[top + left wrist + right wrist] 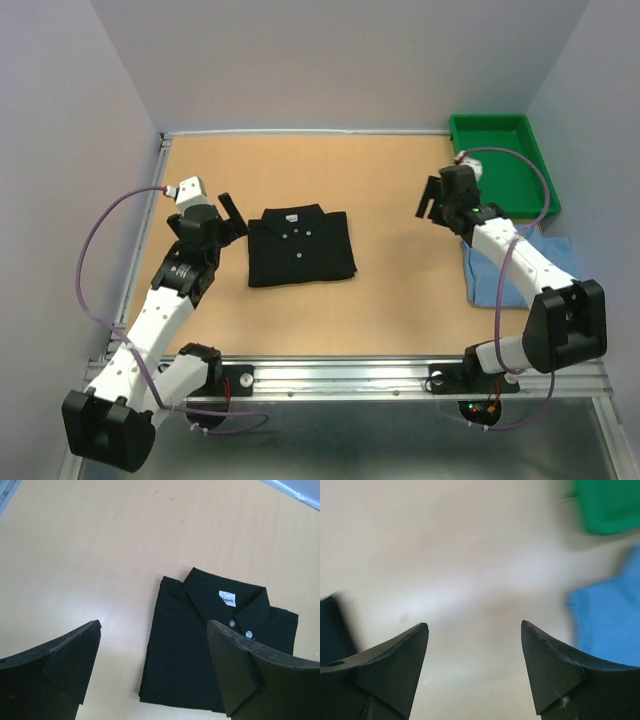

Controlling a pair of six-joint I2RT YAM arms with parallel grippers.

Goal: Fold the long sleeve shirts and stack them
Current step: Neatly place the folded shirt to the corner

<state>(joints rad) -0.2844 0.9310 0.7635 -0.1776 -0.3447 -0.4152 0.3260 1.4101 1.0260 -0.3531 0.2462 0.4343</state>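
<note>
Left hand (232,215) hangs spread and empty just beside the black shirt (300,247), which lies folded mid-table (390,190), likely as the stack's base. Right hand (428,205), also spread and empty, hovers near the light blue shirt (483,278), probably next.

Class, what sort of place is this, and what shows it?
Probably a robot test bench: left arm and right arm bolted at the table edge, bare walls around, a folded black shirt.

A folded black shirt (220,650) with white buttons lies collar-up on the tan table (90,550), beyond the left gripper's (154,667) spread, empty fingers (72,660).
</note>
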